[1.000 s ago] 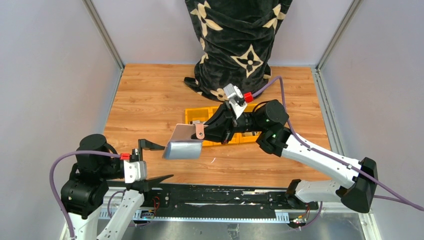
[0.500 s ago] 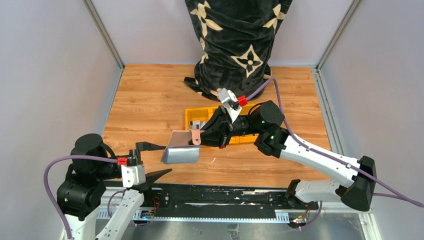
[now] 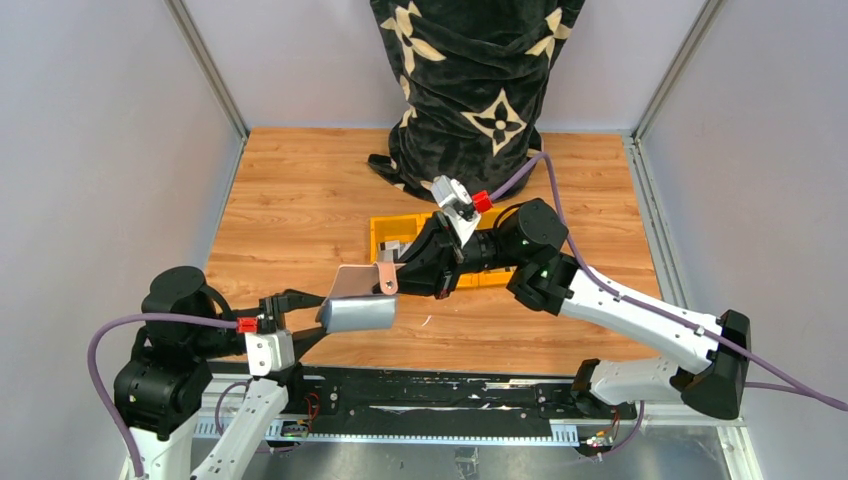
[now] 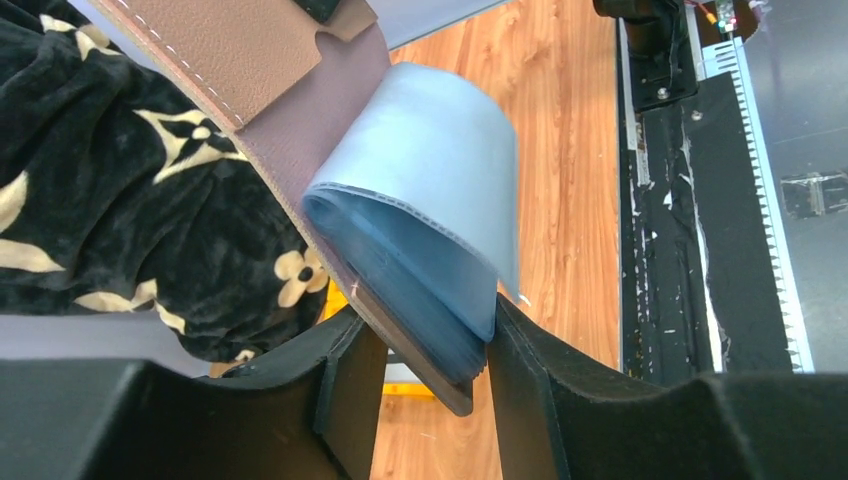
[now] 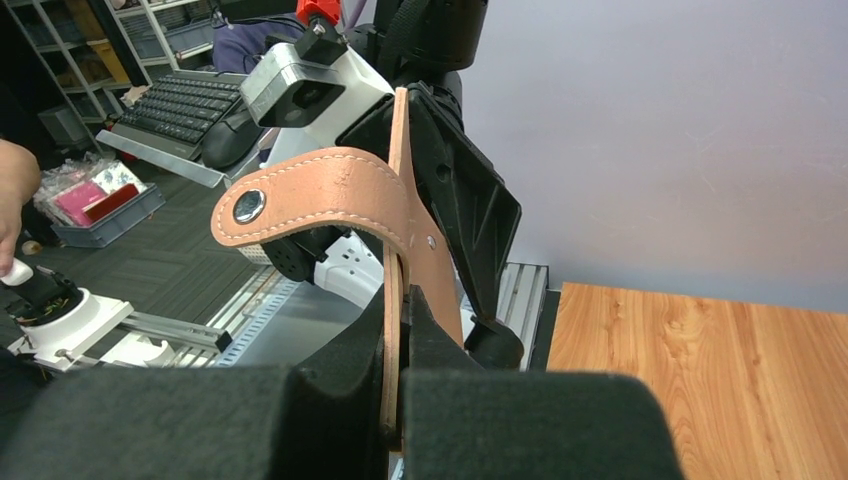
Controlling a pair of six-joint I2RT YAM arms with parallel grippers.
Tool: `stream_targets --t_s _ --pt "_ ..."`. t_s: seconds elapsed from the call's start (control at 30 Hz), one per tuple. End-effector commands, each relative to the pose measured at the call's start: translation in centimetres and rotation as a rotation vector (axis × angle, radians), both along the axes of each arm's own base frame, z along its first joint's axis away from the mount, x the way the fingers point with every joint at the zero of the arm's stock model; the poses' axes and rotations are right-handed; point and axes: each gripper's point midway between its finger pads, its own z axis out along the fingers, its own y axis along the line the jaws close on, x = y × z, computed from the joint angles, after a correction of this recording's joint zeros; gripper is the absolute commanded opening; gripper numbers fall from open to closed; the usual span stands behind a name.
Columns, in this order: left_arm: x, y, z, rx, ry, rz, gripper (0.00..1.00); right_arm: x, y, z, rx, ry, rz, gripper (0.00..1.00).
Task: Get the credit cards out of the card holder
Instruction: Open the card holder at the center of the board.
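Two thin black fingers [image 4: 345, 395] of the left gripper [image 3: 322, 316] are being drawn in around the loose end of the small flat taupe-brown leather card holder [image 3: 355, 281]. A second ago they were being held wide apart and already at its edge. The soft blue-grey plastic card sleeves [image 4: 430, 180] are being kept as a bent stack fanning out of the holder. Both the stack and the holder's back flap are being caught between the jaws. The jaws look to be just touching them, but whether they are being squeezed yet cannot be told.

The holder is being held up in the air, just on the near side of the yellow plastic tray [image 3: 380, 235]. It is being pinched tight at its tab end by the right gripper [image 3: 405, 270], and it has been brought a little nearer the left arm. The pulling-out step is judged to be close. The flap may get pulled along with the sleeves.
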Motion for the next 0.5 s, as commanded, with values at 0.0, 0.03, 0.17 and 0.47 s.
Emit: stream_targets --t_s 0.0,0.03,0.17,0.47 --pt "-0.2 0.1 0.3 0.009 -0.043 -0.003 0.46 -1.2 0.1 1.4 0.032 -0.040 0.035 0.00" --pt "-0.2 0.1 0.4 0.009 -0.052 -0.005 0.46 -1.2 0.3 1.3 0.027 -0.039 0.039 0.00" --pt "-0.2 0.2 1.0 0.009 -0.073 -0.001 0.43 -1.5 0.9 0.4 0.004 -0.028 0.055 0.00" --pt "-0.2 0.2 1.3 0.008 -0.079 -0.001 0.47 -2.6 1.8 -0.7 -0.039 -0.026 0.097 0.00"
